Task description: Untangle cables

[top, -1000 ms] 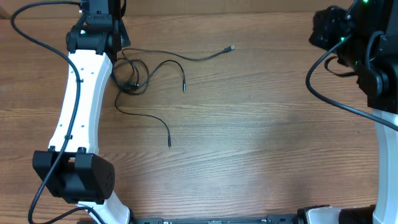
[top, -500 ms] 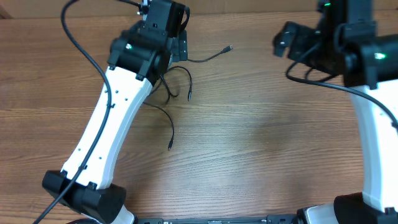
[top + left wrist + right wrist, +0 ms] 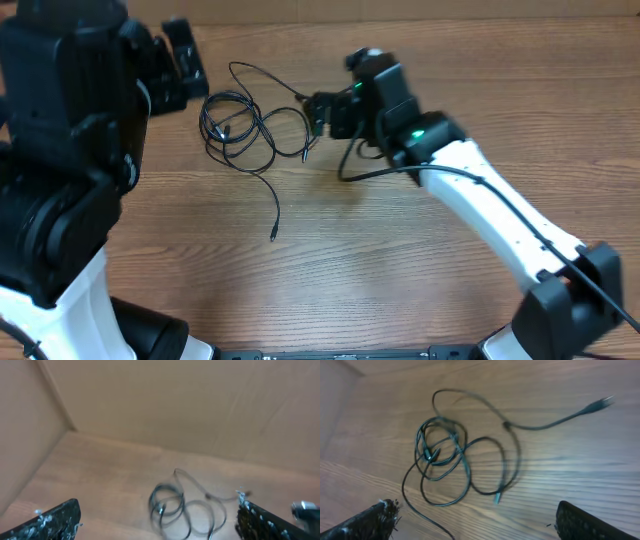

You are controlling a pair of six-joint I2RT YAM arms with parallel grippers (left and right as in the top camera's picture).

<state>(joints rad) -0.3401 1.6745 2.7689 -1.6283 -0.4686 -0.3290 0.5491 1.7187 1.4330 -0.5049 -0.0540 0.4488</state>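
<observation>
The wooden table [image 3: 420, 260] has both arms over it. The left arm [image 3: 60, 180] stands high at the left edge, and the right arm [image 3: 480, 200] reaches from the near right corner toward the far edge. The left gripper [image 3: 155, 512] hangs above the bundle, fingers spread wide, with nothing between them. The right gripper [image 3: 472, 517] is spread and empty as well, just beside the bundle on its right side. The cables [image 3: 245, 125] lie near the far edge, left of the middle. Several loops cross in one small coil and loose ends run out from it. One plug [image 3: 602, 401] lies free. I judge the untangling is hardly begun: no strand is separated, so nearly all the work is left.
</observation>
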